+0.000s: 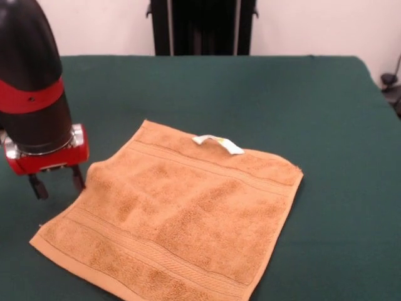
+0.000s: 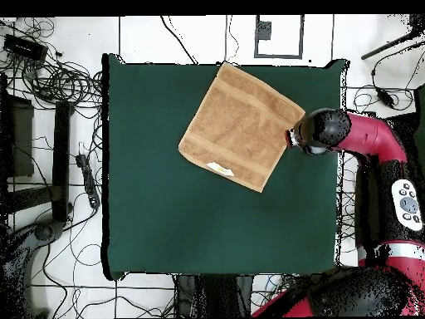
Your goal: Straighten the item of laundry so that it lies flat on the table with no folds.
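The golden-orange towel (image 1: 178, 216) lies spread on the dark green table (image 1: 313, 106), nearly flat, with border bands along two ends and a white tag loop (image 1: 218, 143) on its far edge. Its left edge curls up slightly near the gripper. My gripper (image 1: 57, 182) hangs just off the towel's left edge, fingers apart and empty, close above the cloth of the table. In the overhead view the towel (image 2: 241, 125) lies turned at an angle near the table's top edge, and the arm's head (image 2: 319, 133) covers the gripper beside the towel's right edge.
A black frame (image 1: 202, 26) stands at the table's far side. In the overhead view, cables and equipment (image 2: 50, 75) lie on the floor left of the table, and the red arm (image 2: 373, 141) reaches in from the right.
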Controlling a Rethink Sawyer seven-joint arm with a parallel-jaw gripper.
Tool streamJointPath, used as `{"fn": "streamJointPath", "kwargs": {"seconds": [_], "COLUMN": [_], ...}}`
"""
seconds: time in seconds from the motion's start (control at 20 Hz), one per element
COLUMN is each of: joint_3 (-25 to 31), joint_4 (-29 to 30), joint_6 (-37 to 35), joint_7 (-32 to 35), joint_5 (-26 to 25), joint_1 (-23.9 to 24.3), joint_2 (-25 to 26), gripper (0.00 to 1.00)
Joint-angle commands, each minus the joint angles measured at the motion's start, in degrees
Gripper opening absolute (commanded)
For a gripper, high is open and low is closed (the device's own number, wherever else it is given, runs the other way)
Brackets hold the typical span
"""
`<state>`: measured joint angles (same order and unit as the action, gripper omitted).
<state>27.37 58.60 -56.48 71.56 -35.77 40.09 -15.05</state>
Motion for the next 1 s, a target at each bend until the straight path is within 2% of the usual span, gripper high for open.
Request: {"fn": "streamJointPath", "kwargs": {"seconds": [0.05, 0.2, 0.35, 0.45, 0.6, 1.0], "joint_3": [-2.43, -3.56, -5.50, -7.35, -8.67, -11.27], "joint_4": [10.86, 10.74, 10.83, 15.80, 16.57, 9.66], "joint_6": [9.94, 14.03, 15.12, 19.62, 20.55, 23.38], "joint_7": [8.44, 9.97, 11.21, 12.35, 12.33, 5.40], "joint_5": [-0.58, -1.46, -1.30, -2.33, -1.99, -4.98], "joint_1": [-3.17, -3.69, -4.72, -3.89, -4.46, -6.56], "joint_2": [1.91, 2.01, 1.24, -0.53, -1.05, 1.40], "gripper": [1.00, 1.00, 1.00, 1.00, 1.00, 1.00]}}
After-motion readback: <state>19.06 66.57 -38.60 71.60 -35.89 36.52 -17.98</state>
